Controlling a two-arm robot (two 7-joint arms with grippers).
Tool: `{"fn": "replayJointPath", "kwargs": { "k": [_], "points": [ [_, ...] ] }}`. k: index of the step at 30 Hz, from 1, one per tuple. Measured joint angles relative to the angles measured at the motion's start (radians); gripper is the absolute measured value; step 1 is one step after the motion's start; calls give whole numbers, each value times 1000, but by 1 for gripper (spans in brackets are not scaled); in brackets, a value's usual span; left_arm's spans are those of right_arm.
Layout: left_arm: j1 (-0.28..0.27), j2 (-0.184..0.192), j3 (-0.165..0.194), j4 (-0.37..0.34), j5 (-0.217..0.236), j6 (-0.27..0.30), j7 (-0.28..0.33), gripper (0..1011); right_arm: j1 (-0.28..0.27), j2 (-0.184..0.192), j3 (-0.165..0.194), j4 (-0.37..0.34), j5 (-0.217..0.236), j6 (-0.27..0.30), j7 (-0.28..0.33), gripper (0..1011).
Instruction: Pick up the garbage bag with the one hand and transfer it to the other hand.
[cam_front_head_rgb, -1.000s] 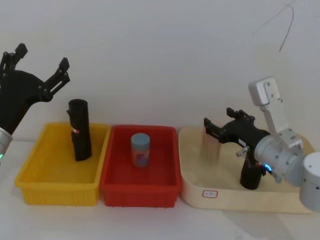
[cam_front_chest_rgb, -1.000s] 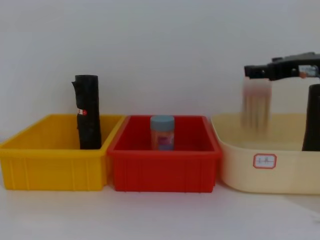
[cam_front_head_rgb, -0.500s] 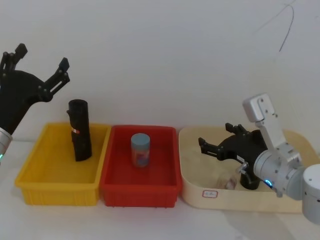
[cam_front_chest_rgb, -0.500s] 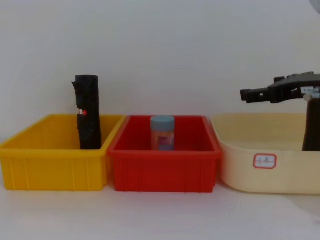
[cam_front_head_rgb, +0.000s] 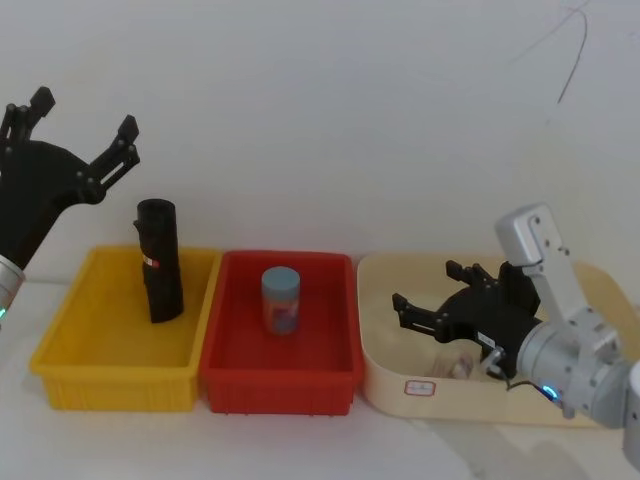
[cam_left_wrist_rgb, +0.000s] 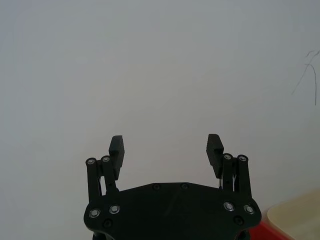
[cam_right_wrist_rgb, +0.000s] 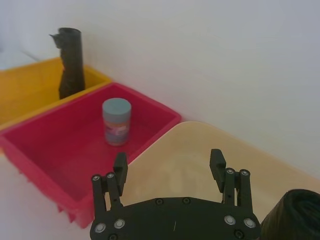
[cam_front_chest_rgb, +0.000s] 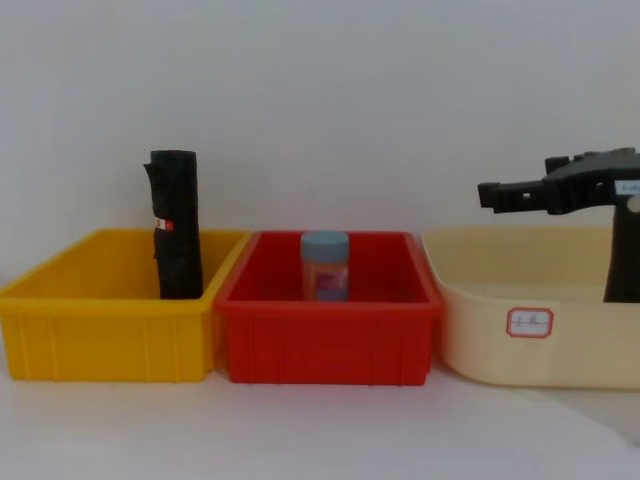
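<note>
The garbage bag (cam_front_head_rgb: 160, 265), a black roll with a small red-and-white label, stands upright in the yellow bin (cam_front_head_rgb: 110, 382) at the left; the chest view has it rising above the bin (cam_front_chest_rgb: 176, 230). My left gripper (cam_front_head_rgb: 84, 112) hangs open high above and to the left of the bag, holding nothing (cam_left_wrist_rgb: 165, 145). Over the cream tray (cam_front_head_rgb: 395, 385) at the right, my right gripper (cam_front_head_rgb: 425, 287) is open and empty (cam_right_wrist_rgb: 168, 159), far from the bag.
A red bin (cam_front_head_rgb: 280, 380) between the yellow bin and the tray holds a blue-lidded jar (cam_front_head_rgb: 281, 300). A second black roll (cam_front_chest_rgb: 625, 255) stands in the tray beside my right gripper. A small pale object (cam_front_head_rgb: 457, 366) lies on the tray floor.
My right gripper has sunk lower and drawn back over the cream tray. A pale object that was blurred beneath it now lies in the tray. The left arm has not moved.
</note>
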Motion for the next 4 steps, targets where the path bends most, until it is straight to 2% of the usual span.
{"fn": "replayJointPath", "kwargs": {
  "k": [4],
  "points": [
    [0, 0, 0, 0, 0, 0, 0, 1000, -23, 11, 7, -28, 13, -3, 7, 1000]
  ]
}}
